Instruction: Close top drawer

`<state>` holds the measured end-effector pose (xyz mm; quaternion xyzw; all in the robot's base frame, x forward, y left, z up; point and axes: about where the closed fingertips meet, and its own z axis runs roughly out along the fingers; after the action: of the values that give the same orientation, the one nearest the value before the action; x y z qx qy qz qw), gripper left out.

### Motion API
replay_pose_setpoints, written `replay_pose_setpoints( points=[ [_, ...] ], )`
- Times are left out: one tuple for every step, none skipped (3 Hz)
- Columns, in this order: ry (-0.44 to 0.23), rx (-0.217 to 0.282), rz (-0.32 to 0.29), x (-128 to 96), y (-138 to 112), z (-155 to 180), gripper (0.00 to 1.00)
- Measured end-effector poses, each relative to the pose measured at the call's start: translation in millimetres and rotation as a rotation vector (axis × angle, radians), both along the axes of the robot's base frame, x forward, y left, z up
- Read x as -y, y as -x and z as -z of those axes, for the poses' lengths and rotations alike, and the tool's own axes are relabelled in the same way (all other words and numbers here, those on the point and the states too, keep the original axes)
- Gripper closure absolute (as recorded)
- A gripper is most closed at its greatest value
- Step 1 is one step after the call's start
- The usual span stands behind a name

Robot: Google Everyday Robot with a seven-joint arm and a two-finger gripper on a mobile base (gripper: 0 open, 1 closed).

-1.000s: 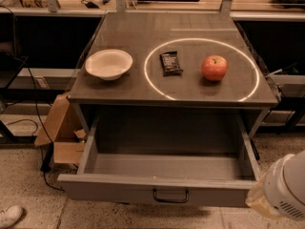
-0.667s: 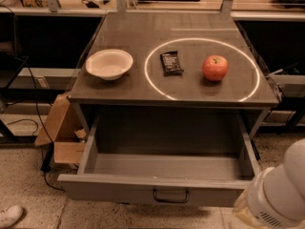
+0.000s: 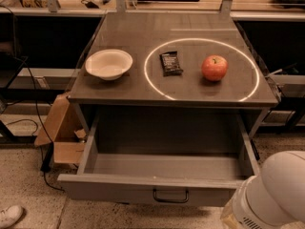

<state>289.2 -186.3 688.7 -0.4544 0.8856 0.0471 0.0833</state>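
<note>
Wide, shallow grey metal top drawer [image 3: 162,168] stands open beneath a grey table [image 3: 124,37]; its dark wire handle [image 3: 170,195] lies just left of the robot's rounded white arm [image 3: 274,194], bottom right; the gripper is only partly in view at that arm's edge, so I cannot tell its grip.

No legible text or labels.

Top drawer [image 3: 119,191] wide open; pincer partly in view

Floor [image 3: 28,180]: pale, speckled.
Table [image 3: 133,32]: grey top, bright light ring [image 3: 145,75] on it.
Box [image 3: 62,128]: cardboard, left of table.
Cable [image 3: 34,109]: black, beside box.
</note>
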Motion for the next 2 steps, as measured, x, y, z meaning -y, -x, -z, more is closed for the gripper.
replay_pose_setpoints(
  points=[
    [-0.004,0.013,0.004,-9,-16,15,1.0],
    [-0.003,0.056,-0.011,-29,-48,24,1.0]
  ],
)
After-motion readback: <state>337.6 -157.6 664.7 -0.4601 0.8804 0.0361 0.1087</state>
